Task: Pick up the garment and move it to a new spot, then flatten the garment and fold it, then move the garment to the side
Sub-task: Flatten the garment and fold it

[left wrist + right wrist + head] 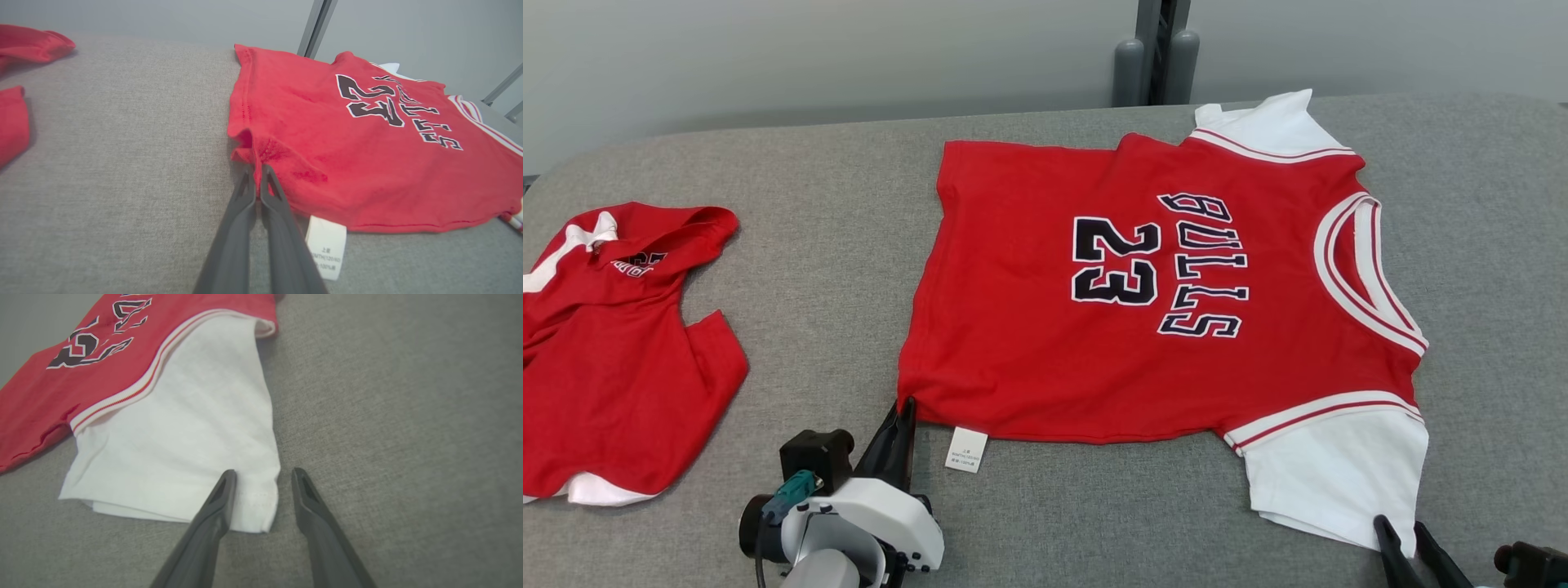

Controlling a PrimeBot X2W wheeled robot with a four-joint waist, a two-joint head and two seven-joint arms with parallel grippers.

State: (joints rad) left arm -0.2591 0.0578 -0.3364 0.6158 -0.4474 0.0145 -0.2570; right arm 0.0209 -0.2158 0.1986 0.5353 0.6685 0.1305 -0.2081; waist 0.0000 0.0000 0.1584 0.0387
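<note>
The garment [1143, 327], a red jersey with white sleeves and dark "BULLS 23" lettering, is lying spread flat and face up across the middle of the grey fabric-covered bench [833, 245], its hem pointing toward the robot's left and its white-trimmed neckline toward the right. The left gripper [905, 410] is reaching in from the near edge and pinching the near hem corner. In the left wrist view its jaws are pressing together with a small fold of red cloth caught between the tips, and that corner is puckering up a little. Just beside those fingers, a white care label [966, 450] is sticking out from under the near side seam and lying on the bench. The right gripper [1403, 535] is sitting at the near sleeve [1339, 474]. Its jaws are standing apart, one finger showing over the white cloth and the other over bare bench just past the sleeve's edge, so the cuff corner is lying between them unclamped. A second red garment [613, 384] is lying crumpled at the bench's left end, well apart from the jersey. Two grey posts [1156, 65] are standing behind the bench.
</note>
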